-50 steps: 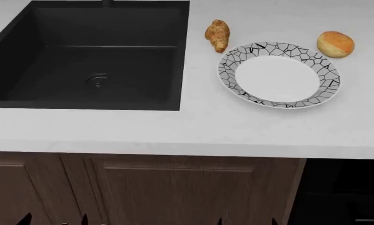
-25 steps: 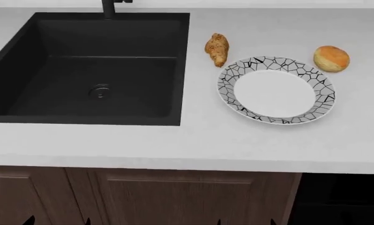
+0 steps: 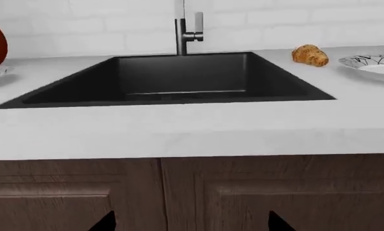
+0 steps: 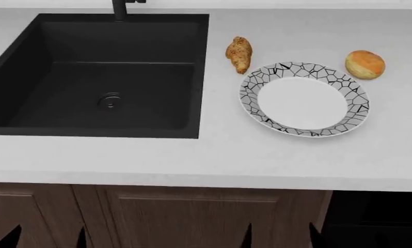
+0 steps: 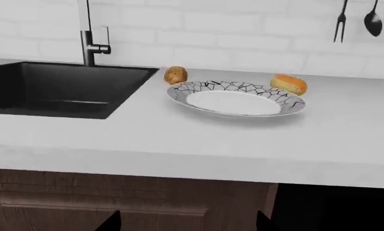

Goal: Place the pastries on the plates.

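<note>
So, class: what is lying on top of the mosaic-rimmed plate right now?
Nothing: the plate shows a bare white centre. The croissant and the bun both sit on the counter beside it.

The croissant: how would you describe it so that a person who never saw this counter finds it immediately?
Start from the black sink set in the white counter. Just past its right edge, beside the mosaic-rimmed plate, lies the croissant. It is long, speckled brown and tapered, unlike the round golden bun beyond the plate.

Bright, even, diffuse light; sharp renders, faint soft shadows, no glare or blur.
</note>
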You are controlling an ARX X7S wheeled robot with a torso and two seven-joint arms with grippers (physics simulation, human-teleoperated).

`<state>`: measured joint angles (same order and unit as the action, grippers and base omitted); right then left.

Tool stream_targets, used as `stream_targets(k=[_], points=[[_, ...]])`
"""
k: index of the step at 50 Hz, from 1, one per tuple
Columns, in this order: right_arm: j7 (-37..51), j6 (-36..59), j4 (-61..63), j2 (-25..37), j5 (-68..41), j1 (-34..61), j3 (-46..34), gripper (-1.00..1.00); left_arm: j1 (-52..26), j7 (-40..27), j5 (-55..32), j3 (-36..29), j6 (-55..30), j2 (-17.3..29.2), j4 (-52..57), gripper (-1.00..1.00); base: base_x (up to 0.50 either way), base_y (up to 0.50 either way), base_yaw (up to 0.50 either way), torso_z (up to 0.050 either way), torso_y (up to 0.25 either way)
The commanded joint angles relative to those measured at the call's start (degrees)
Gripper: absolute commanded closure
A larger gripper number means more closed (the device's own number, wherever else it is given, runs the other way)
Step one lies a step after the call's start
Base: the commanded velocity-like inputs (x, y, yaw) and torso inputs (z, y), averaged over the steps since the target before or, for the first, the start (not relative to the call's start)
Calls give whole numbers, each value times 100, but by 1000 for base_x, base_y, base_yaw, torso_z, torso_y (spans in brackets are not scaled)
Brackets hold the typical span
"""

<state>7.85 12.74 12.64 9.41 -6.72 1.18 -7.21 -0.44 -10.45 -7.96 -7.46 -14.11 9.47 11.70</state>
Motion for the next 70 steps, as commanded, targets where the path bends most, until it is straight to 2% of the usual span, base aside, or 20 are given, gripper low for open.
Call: stream_targets(k=[1,3,5,7,11,15,19,21,27,38,64,68,70], points=[[-173,3856,3727,627,-811,843,695,-100,-525,67,-493,697,-3271,708,3386,-100,0,0,0,0,0],[-215,4845,4462,711,-1204,1340,981,-100,-1007,40,-852,997,-4318,781,4140,-100,0,0,0,0,0],[-123,5286,4725,842,-1416,1674,1046,-100,-1325,33,-1035,1133,-4865,809,4436,-100,0,0,0,0,0],[318,5300,4732,1155,-2069,1837,1073,-100,-1481,21,-1113,1200,-5108,823,4534,-100,0,0,0,0,0],[979,5236,4724,1564,-2899,2009,1076,-100,-1573,-24,-1128,1205,-5221,883,4552,-100,0,0,0,0,0],[1919,5003,4726,2063,-4236,2159,1112,-100,-1498,-55,-1138,1271,-5216,919,4609,-100,0,-187,0,0,0],[2364,4742,4725,2422,-4642,2172,959,-100,-1441,-82,-1182,1309,-5257,963,4700,-100,0,-500,0,0,0],[2596,4621,4722,2588,-4901,2180,949,-100,-1362,-207,-998,1111,-5100,1149,4734,-100,0,-500,0,0,0],[3069,4190,4715,3033,-5178,2152,687,-100,-1316,-410,-1374,1265,-5174,1255,4814,-100,0,-500,0,0,0],[3555,3803,4717,3424,-5565,2283,371,-100,-1340,-709,-1817,1329,-5168,1461,4773,-100,0,-500,0,0,0],[3563,3471,4508,3613,-5628,2274,256,-100,-1383,-1097,-2254,1350,-5104,1667,4716,-100,0,-486,0,0,0],[3815,3572,4432,3753,-6356,2651,364,-100,-1811,-1156,-2977,1865,-5650,1588,4809,-100,0,0,0,0,0],[4044,3705,4366,3941,-6836,3135,412,-100,-2276,-1528,-3875,2267,-6079,1707,4820,-100,0,0,0,0,0]])
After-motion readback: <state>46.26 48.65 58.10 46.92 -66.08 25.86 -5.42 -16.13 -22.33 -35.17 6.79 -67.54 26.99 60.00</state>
